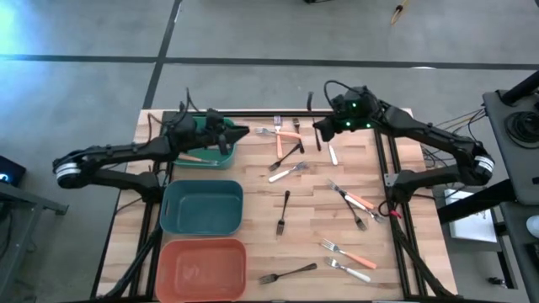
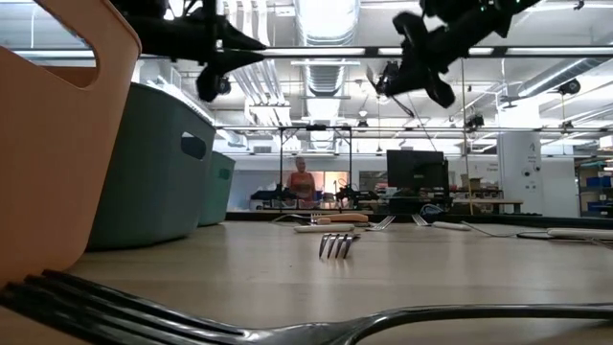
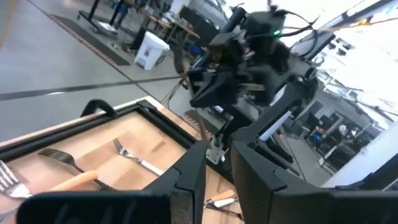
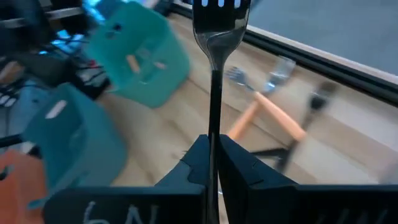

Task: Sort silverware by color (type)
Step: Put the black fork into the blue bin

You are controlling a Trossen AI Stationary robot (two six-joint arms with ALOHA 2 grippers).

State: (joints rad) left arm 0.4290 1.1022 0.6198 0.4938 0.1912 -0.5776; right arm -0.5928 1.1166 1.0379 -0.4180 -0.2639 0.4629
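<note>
Silverware, loose lot: forks scattered over the bench's middle and right half, orange-handled, black and white-handled kinds mixed.

Bench [image 1: 253,210]: wooden top carrying everything below.

Bins, three, in a row down the bench's left side: green bin [image 1: 221,156] nearest the far edge, teal bin [image 1: 202,207] in the middle, salmon bin [image 1: 202,268] at the near edge.

Left gripper [image 1: 242,132]: hangs over the green bin's right rim, jaws narrowly parted; nothing visibly held.

Right gripper [image 1: 320,126]: raised near the far edge, jaws clamped on a black fork [image 4: 216,74] by its thin handle, tines forward.

Hazards, judged: the slim handle could pivot or slip in the pinch during transit; the grippers sit near each other and could collide; release over the wrong bin would mix colours.
</note>
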